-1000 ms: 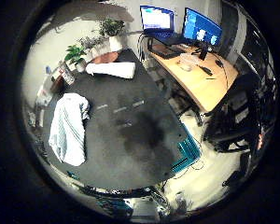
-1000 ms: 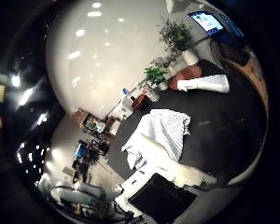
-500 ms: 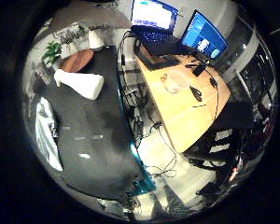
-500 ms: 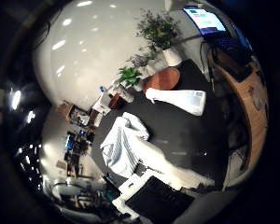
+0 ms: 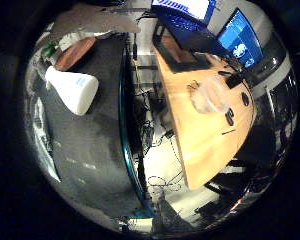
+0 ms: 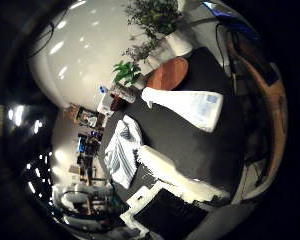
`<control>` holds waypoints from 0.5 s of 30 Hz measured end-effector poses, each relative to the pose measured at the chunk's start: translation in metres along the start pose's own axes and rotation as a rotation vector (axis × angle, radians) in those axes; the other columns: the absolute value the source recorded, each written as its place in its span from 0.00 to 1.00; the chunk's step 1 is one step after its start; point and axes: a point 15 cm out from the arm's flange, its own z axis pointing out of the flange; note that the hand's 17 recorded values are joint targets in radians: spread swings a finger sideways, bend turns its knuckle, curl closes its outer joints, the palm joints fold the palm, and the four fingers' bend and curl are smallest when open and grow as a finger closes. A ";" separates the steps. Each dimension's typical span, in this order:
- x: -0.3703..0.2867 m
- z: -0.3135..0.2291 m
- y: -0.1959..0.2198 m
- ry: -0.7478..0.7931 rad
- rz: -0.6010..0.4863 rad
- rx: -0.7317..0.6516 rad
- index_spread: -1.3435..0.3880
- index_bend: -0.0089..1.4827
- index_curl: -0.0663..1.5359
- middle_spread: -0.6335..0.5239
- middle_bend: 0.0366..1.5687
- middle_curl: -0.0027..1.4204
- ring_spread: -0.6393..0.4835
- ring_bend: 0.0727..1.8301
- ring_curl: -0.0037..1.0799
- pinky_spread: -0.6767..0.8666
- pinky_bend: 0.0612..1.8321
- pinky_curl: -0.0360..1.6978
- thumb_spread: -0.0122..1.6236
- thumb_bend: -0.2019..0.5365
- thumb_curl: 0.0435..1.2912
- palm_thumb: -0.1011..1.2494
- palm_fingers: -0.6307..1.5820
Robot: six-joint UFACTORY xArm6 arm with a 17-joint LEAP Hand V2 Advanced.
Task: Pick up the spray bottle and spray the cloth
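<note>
White spray bottle [image 6: 185, 105] lies on its side on the dark table [image 6: 190, 145], apart from the striped cloth [image 6: 121, 152]; whether the hand [image 6: 175, 200] is clenched cannot be told.

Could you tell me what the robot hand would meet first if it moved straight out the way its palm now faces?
Probably the dark tabletop near the white spray bottle, which lies on its side there. The striped cloth is off to one side. Depth is unclear, so which comes first is a guess.
</note>
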 end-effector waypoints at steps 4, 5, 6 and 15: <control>-0.029 0.005 -0.021 -0.012 -0.014 0.011 0.60 0.13 0.23 0.56 0.11 0.23 0.78 0.27 0.15 0.82 0.59 0.03 0.58 0.23 0.26 0.37 0.45; -0.038 0.008 -0.023 -0.018 -0.021 0.009 0.59 0.13 0.23 0.56 0.11 0.23 0.78 0.27 0.15 0.82 0.60 0.03 0.58 0.23 0.26 0.37 0.45; -0.049 0.011 -0.028 -0.023 -0.032 0.009 0.59 0.13 0.23 0.56 0.11 0.23 0.78 0.27 0.15 0.82 0.60 0.03 0.58 0.23 0.26 0.37 0.46; -0.095 0.049 -0.052 0.016 -0.077 -0.016 0.59 0.13 0.23 0.56 0.11 0.23 0.78 0.28 0.14 0.83 0.62 0.02 0.58 0.23 0.27 0.38 0.46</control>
